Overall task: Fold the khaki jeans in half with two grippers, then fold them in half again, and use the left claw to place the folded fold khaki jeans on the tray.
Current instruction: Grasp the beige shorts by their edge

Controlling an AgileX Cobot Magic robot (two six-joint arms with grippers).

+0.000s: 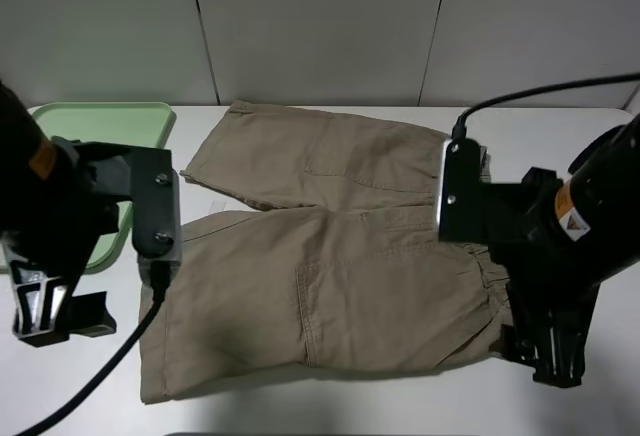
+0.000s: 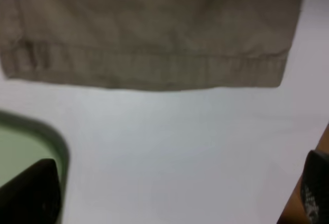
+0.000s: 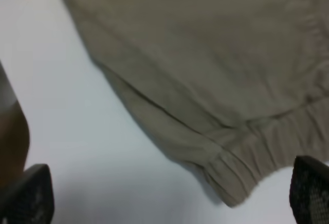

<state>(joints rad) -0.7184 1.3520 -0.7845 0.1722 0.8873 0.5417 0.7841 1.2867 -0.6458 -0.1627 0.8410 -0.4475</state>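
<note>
Khaki jeans [image 1: 330,256] lay flat and unfolded in the middle of the white table [image 1: 400,406], waistband toward three o'clock and both leg hems toward nine. I counted one garment, one pale-green tray [image 1: 100,116] at ten o'clock, partly behind my left arm, and two grippers.

My left gripper [image 1: 45,311] hung at eight o'clock, just off the near leg's hem, its fingers spread wide with nothing between them. My right gripper [image 1: 550,351] hung at four o'clock beside the near corner of the waistband, equally spread and empty.

I judged the first fold not yet begun. To do it well, I reckoned each gripper should come down on its own near corner, hem on the left and waistband on the right, and pinch both layers of cloth rather than the top one alone. Both should then lift together and carry the six o'clock edge over to the twelve o'clock edge at one pace, so that the fabric was taut between them and the legs stacked squarely.
</note>
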